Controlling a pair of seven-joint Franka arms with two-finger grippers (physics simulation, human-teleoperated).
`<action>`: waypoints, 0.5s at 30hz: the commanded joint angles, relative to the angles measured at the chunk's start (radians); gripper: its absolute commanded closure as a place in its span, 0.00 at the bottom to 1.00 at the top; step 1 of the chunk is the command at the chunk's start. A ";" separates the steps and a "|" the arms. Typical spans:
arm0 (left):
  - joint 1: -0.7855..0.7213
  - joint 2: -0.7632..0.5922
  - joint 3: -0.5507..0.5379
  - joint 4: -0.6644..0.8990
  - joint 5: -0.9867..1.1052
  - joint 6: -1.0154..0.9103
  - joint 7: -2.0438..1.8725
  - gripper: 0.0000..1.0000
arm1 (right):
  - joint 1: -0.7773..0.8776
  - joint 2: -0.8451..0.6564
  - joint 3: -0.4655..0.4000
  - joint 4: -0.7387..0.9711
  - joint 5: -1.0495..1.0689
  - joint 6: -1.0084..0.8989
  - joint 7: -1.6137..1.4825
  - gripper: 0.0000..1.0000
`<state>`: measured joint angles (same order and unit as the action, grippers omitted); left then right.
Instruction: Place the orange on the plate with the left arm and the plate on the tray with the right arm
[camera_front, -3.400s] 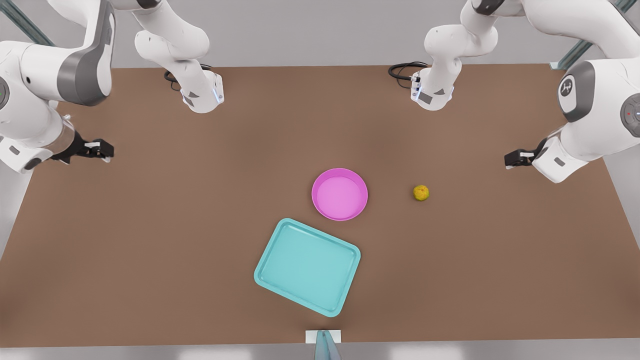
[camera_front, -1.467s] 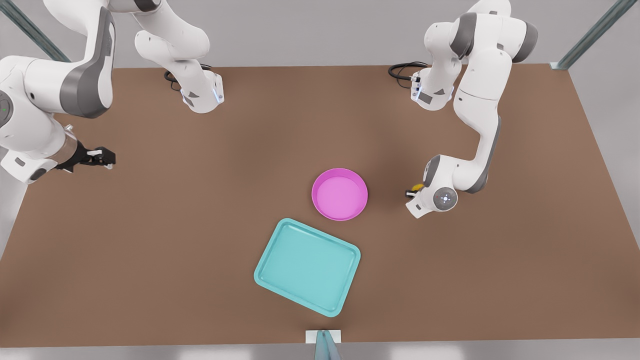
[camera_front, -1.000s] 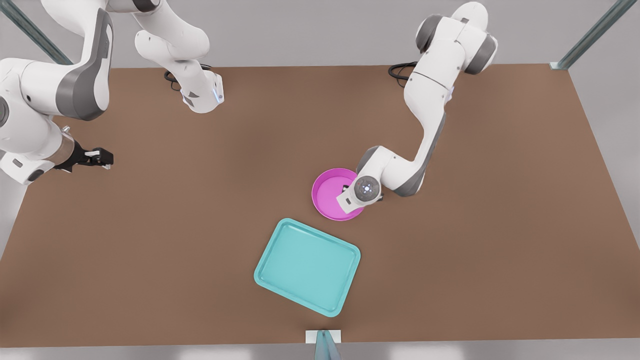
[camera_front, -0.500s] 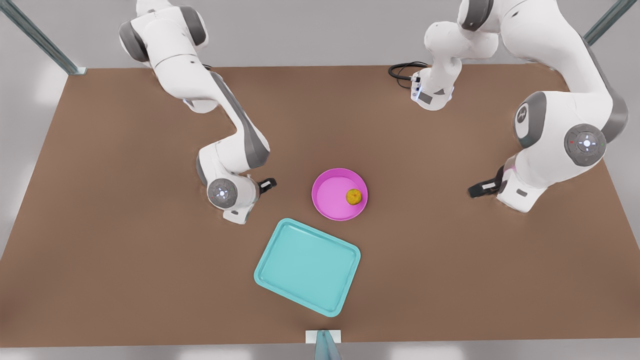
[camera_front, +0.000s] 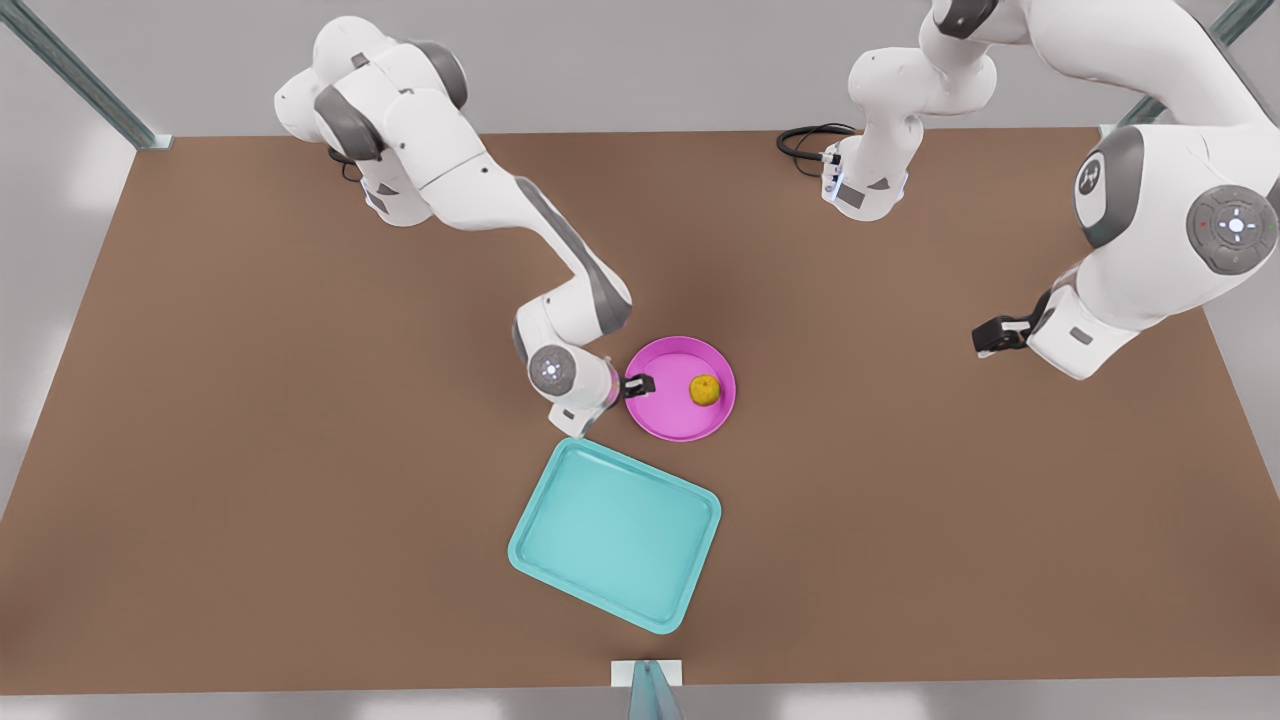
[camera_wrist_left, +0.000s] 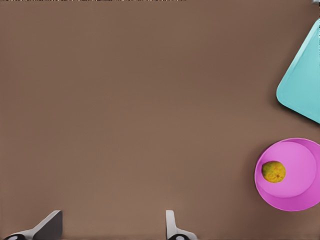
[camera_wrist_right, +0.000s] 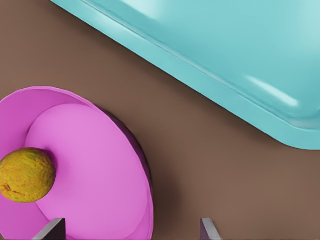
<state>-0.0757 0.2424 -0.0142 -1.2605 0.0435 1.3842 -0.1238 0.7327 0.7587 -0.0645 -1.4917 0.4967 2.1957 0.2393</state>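
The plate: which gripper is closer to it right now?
Right. The right gripper is at the plate's rim on the front view's left, jaws open astride the rim. The left gripper hangs well off toward the front view's right, open.

orange (camera_front: 705, 390) now on plate (camera_front: 665, 420), right hand (camera_front: 640, 384) at rim

A brown desk (camera_front: 300, 450) carries the pink plate (camera_front: 668, 420) near its middle, with the turquoise tray (camera_front: 615, 535) lying just beside it, tilted askew.
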 joint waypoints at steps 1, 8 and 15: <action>0.000 0.002 0.000 0.010 0.001 -0.005 0.141 0.00 | 0.008 0.025 0.005 0.014 0.005 0.053 0.181 0.00; 0.007 -0.011 0.014 0.010 0.002 0.013 0.144 0.00 | 0.019 0.085 0.028 0.027 0.003 0.088 0.183 0.00; 0.008 -0.012 0.016 0.010 0.001 0.009 0.145 0.00 | 0.024 0.102 0.038 0.033 0.003 0.101 0.183 0.67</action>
<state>-0.0673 0.2313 0.0011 -1.2506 0.0440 1.3940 -0.0424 0.7573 0.8609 -0.0262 -1.4606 0.5175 2.2861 0.3293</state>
